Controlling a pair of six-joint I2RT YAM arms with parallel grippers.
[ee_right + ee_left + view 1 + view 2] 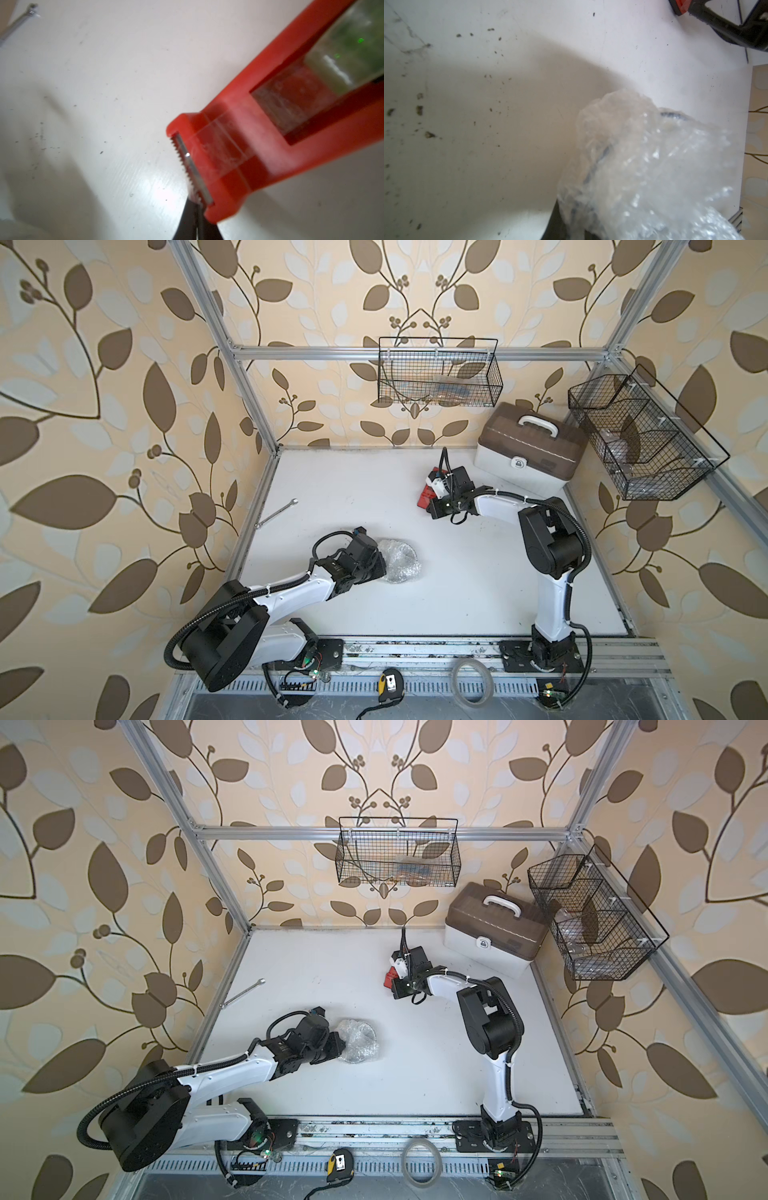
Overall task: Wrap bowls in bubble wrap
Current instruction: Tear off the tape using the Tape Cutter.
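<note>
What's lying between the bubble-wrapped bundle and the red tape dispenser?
Nothing: only bare white table between the bubble wrap and the tape dispenser, in both top views.

The tape dispenser [239, 116] is red, the bubble wrap [401, 562] whitish, the wallpaper [104, 406] beige (brown leaf pattern).

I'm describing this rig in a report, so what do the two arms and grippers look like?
The left arm and right arm match: white shell links, bulky black joint housings, black base plates. Black corrugated conduit runs along each, cinched with white zip ties. The right gripper has slim, dark, tapered fingers.
</note>
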